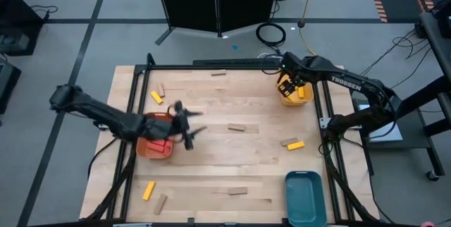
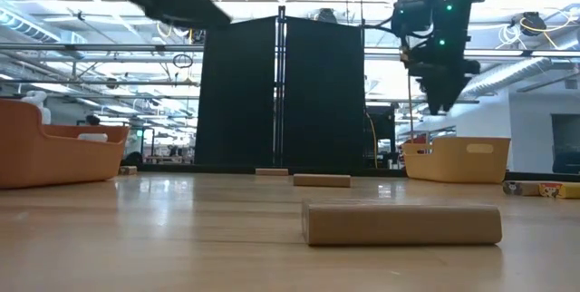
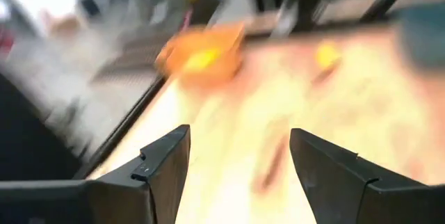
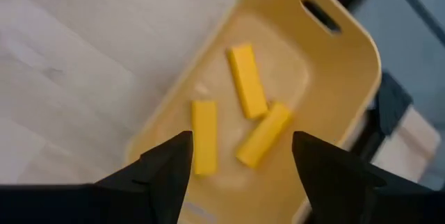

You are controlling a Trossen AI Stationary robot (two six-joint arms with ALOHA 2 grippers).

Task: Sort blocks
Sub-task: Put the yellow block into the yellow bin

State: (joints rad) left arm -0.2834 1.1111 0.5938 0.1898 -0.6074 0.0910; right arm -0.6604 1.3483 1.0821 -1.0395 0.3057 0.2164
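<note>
1. Hanging above the smooth yellow plastic tray (image 4: 327, 64) at the far right corner of the table, the right gripper (image 4: 240, 165) has its two dark angular fingers spread wide with nothing between them.
2. Inside that rounded tray, which has a slot handle cut in its wall, lie three yellow rectangular wooden bars (image 4: 247, 81); two of them meet at one end in a V, and the third lies apart, just beside them.
3. The left gripper (image 1: 189, 127) is out over the pale, grained wooden table (image 1: 232, 156), just beside the orange plastic tray (image 1: 156, 142) near the left edge; its matte black fingers (image 3: 163, 168) stand well apart and empty.
4. Loose blocks lie scattered on the boards: a tan wooden bar (image 1: 237, 128) near the middle, a yellow bar touching a tan one (image 1: 292, 143) toward the right, a yellow bar (image 1: 156, 97) with a tan neighbour at far left, and another yellow bar (image 1: 148, 189) beside a tan one at near left.
5. A tan bar (image 1: 218, 73) also rests at the far edge.
6. A teal plastic tray (image 1: 305, 197) with rounded corners sits at the near right edge.
7. From table height, a plain tan block (image 2: 401, 222) with squared edges lies closest, flat on the glossy wood.
</note>
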